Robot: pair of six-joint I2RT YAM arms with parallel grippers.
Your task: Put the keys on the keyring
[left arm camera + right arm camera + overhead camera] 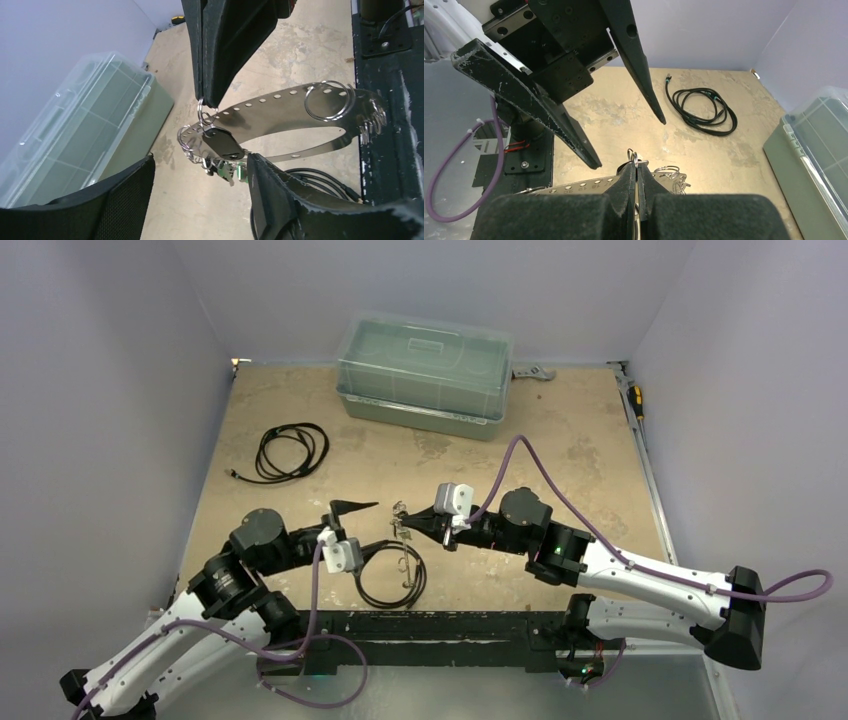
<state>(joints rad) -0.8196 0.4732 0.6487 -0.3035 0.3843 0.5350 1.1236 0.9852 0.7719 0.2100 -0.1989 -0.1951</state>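
My right gripper (410, 523) is shut on a small split ring (201, 108). A black-headed key (223, 142) hangs from that ring, with more small keys and a bright-green piece (242, 172) bunched below it. The bunch sits at one end of the keyring (280, 97), a silvery looped band with holes that carries a few small split rings. The keyring also shows in the right wrist view (574, 186). My left gripper (200, 165) is open and empty. Its fingers (639, 65) stand on either side of the key bunch without touching it.
A coiled black cable (372, 590) lies under the keyring by the near rail. A coiled black cable (290, 452) lies at the left. A clear lidded box (425, 375) stands at the back, with a grey spanner (532, 372) beside it. The dark base rail (430, 625) runs along the near edge.
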